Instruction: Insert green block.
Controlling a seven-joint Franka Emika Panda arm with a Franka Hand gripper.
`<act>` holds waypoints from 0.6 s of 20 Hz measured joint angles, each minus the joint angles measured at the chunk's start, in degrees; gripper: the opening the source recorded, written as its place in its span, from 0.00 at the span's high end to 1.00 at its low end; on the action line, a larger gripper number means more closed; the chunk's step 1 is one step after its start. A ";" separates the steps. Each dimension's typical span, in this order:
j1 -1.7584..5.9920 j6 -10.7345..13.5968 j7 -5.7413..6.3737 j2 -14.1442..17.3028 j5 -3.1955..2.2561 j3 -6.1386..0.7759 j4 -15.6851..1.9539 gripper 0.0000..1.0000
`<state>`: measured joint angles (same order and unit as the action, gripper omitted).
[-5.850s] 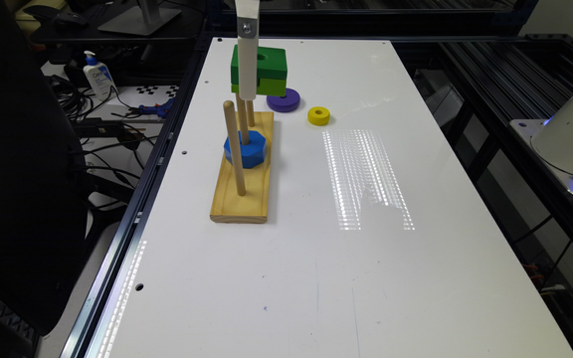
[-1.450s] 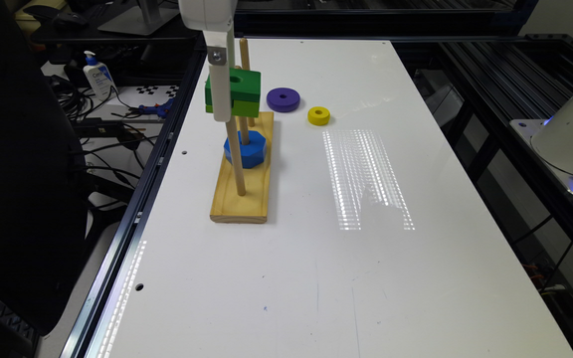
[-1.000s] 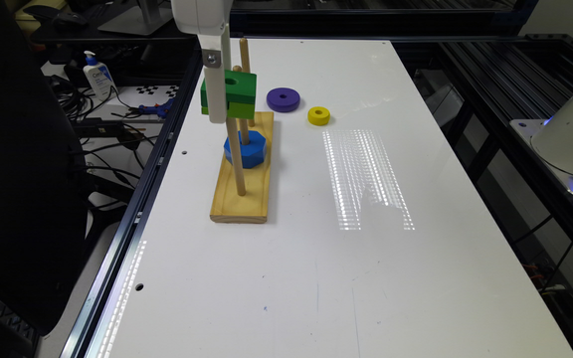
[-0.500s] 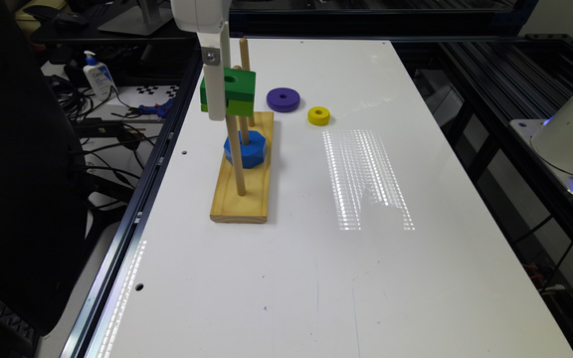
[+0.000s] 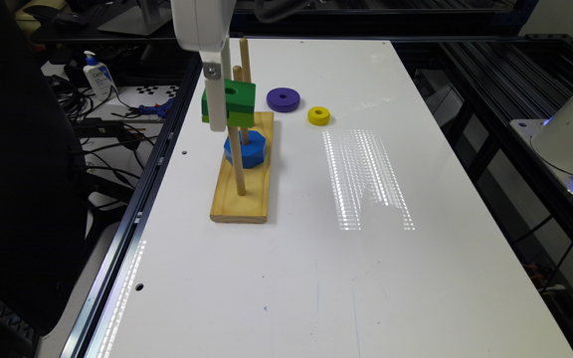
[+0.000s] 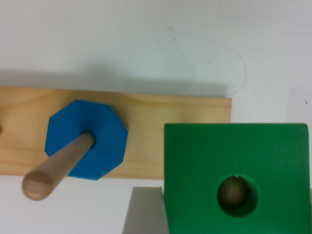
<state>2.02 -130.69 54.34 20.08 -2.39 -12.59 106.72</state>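
A white bench (image 5: 316,278) fills the scene, cables and a lotion bottle (image 5: 96,74) off its left edge. On the wooden base (image 5: 244,199) near that edge, the gripper (image 5: 217,107) clamps the green block (image 5: 234,102) in the air, its hole over the nearest peg (image 5: 237,164) (tip visible inside, wrist view). A blue octagonal block (image 5: 247,149) sits low on the middle peg (image 6: 61,163). Further right, toward the far edge, lie a purple ring (image 5: 283,99) and a yellow ring (image 5: 319,115).

The green block (image 5: 232,103) is held over the front peg (image 5: 237,149), above the wooden base (image 5: 244,186).
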 joint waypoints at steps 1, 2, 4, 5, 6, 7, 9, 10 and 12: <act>0.00 0.00 0.00 0.00 0.00 0.00 0.00 1.00; 0.00 0.00 0.00 0.00 0.00 0.00 0.00 1.00; -0.01 -0.06 0.00 0.20 -0.02 0.00 0.01 1.00; -0.01 -0.34 0.00 0.51 -0.07 0.00 0.01 1.00; -0.01 -0.72 0.00 0.99 -0.16 0.00 0.01 1.00; -0.01 -1.10 0.01 1.46 -0.24 0.00 0.01 1.00; -0.01 -1.54 0.01 2.06 -0.33 0.00 0.01 1.00; -0.01 -1.63 0.01 2.27 -0.35 0.00 0.01 1.00; -0.02 -2.12 0.02 2.93 -0.42 0.01 0.06 1.00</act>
<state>2.00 -132.80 54.35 23.01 -2.81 -12.58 106.79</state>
